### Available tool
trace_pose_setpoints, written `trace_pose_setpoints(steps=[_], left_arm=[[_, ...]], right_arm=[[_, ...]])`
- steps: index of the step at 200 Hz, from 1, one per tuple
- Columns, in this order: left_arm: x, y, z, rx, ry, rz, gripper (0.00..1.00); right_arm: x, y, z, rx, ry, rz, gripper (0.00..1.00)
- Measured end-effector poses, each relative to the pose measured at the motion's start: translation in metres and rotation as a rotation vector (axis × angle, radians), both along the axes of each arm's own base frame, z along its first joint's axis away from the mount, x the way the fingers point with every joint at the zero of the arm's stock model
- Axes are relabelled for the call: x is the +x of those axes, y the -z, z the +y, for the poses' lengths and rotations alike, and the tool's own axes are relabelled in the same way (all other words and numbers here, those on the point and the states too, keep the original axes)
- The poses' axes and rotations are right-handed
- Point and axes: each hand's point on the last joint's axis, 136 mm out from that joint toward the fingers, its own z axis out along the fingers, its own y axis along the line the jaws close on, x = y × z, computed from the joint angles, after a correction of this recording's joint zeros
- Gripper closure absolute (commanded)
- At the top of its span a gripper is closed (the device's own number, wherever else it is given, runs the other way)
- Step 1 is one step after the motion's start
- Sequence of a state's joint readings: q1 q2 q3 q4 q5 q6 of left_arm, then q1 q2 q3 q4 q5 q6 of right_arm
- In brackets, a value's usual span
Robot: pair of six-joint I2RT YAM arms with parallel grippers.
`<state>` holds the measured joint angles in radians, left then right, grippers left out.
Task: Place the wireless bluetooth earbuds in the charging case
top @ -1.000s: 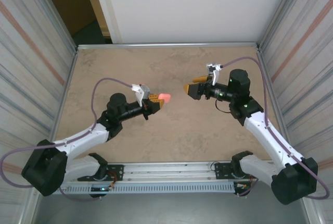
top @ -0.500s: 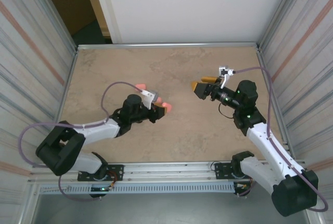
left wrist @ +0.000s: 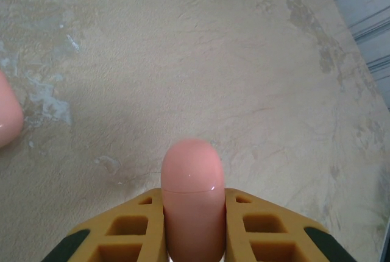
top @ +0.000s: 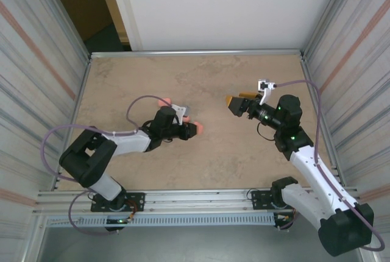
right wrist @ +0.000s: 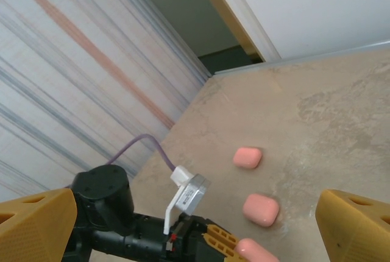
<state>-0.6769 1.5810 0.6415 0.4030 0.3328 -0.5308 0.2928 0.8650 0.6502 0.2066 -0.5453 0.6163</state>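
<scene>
Mid-table, left claw [left wrist: 194,197] around charging case [left wrist: 192,170], open tabletop [left wrist: 244,61] ahead

A pink case [left wrist: 7,113] is cut by the left wrist view's left edge; the held case [left wrist: 192,201] by its bottom.

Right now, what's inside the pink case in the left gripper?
Nothing inside can be seen. The pink case clamped in the left gripper is closed, with its lid seam shut all the way across the top. The opaque shell hides whatever it holds.
</scene>
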Motion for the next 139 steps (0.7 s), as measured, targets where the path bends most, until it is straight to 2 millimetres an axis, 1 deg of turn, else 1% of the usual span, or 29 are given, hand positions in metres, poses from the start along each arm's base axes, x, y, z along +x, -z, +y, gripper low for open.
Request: trace_pose_setpoints(steps=[27, 51, 81, 105, 128, 139], left_arm=[[-0.001, 0.011, -0.002, 0.008, -0.002, 0.046, 0.97], [-0.001, 0.015, -0.005, 0.009, -0.001, 0.064, 0.92], [-0.001, 0.020, -0.007, 0.012, 0.000, 0.081, 0.88], [-0.002, 0.026, -0.007, 0.017, -0.003, 0.103, 0.82], [-0.001, 0.027, -0.008, 0.010, -0.005, 0.106, 0.78], [-0.001, 0.027, -0.008, 0.007, -0.008, 0.107, 0.74]], right_arm=[[-0.001, 0.003, 0.000, -0.010, 0.000, 0.011, 0.00], [-0.002, 0.005, -0.001, -0.022, -0.002, 0.008, 0.00], [-0.003, 0.006, -0.002, -0.028, 0.002, 0.013, 0.00], [-0.003, 0.009, -0.002, -0.036, 0.005, 0.020, 0.00], [-0.003, 0.012, -0.003, -0.048, 0.010, 0.027, 0.00], [-0.003, 0.014, -0.004, -0.054, 0.013, 0.029, 0.00]])
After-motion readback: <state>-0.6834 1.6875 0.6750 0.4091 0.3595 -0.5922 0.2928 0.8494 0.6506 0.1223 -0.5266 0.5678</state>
